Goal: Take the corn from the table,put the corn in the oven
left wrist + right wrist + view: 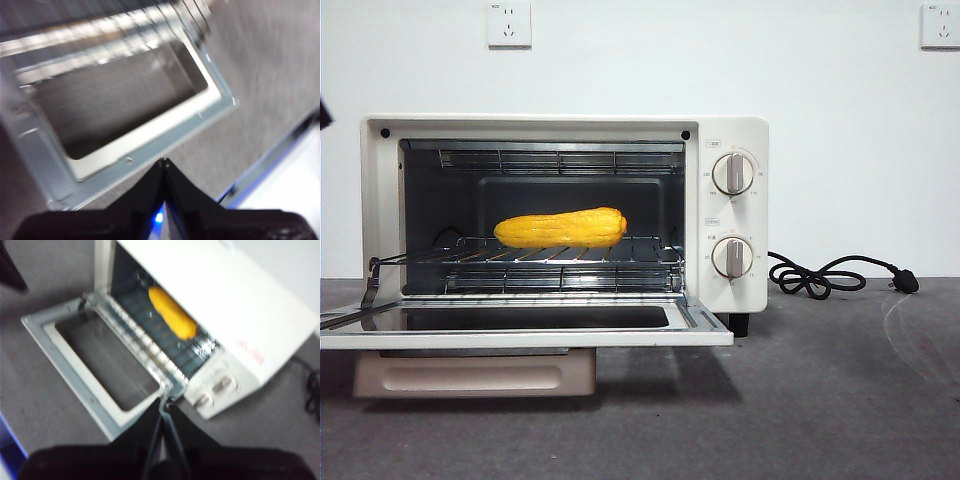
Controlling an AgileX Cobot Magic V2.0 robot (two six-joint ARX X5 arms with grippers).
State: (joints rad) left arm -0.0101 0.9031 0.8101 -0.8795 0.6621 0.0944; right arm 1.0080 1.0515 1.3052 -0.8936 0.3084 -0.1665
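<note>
The corn (562, 228) lies lengthwise on the wire rack (560, 255) inside the open oven (735, 130), touched by no gripper. The right wrist view shows the corn (172, 313) from above, deep in the cavity of the oven (210, 270). My right gripper (162, 401) hovers shut and empty above the front corner of the lowered door (65, 370). My left gripper (163, 163) is also shut and empty, held over the door's metal frame (150, 150). The table (820, 400) is dark grey.
The glass door (520, 338) hangs flat out in front of the oven with its beige handle (475, 375) below. Two knobs (733, 173) sit on the right panel. A black power cord (820, 275) coils to the right. A black arm tip (323, 112) shows at the left edge.
</note>
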